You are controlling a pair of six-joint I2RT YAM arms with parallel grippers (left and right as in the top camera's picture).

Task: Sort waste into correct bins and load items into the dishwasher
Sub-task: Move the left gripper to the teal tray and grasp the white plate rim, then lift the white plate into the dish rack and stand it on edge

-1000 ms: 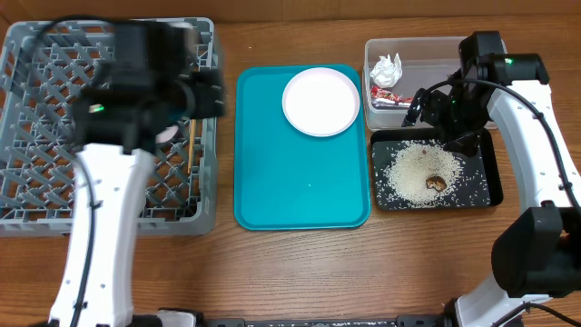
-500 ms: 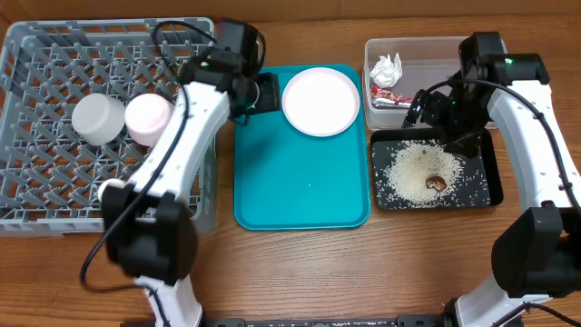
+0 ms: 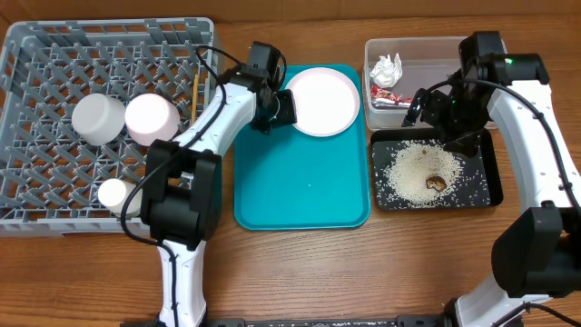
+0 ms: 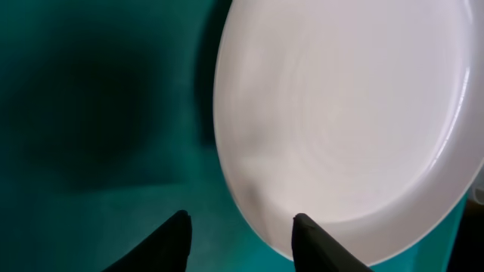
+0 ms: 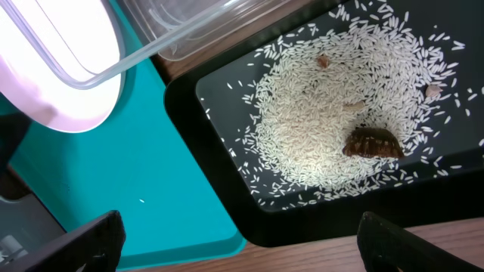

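Observation:
The round white plate (image 3: pixel 320 100) (image 4: pixel 355 113) lies at the far end of the teal tray (image 3: pixel 300 182). My left gripper (image 3: pixel 277 109) (image 4: pixel 240 221) is at the plate's left rim. Its jaws stand apart: one fingertip (image 4: pixel 301 223) overlaps the rim, the other is over bare teal. My right gripper (image 3: pixel 445 118) (image 5: pixel 242 227) hangs wide open and empty above the black tray (image 3: pixel 490 173), which holds rice (image 3: pixel 413 168) (image 5: pixel 325 128) and a brown lump (image 3: pixel 435 183) (image 5: pixel 372 142). The grey dish rack (image 3: pixel 54 191) holds two upturned bowls (image 3: pixel 97 118) (image 3: pixel 150 116), a small cup (image 3: pixel 115 193) and chopsticks (image 3: pixel 193 91).
The clear tub (image 3: pixel 427 47) (image 5: pixel 189 38) at the back right holds a crumpled tissue (image 3: pixel 386 68) and a red wrapper (image 3: pixel 390 97). It stands just behind the black tray. A single rice grain (image 5: pixel 141 201) lies on the teal tray.
My left arm has swung from over the dish rack to the plate's left rim, and its jaws have narrowed. The bowls in the rack now show. The right arm has not moved.

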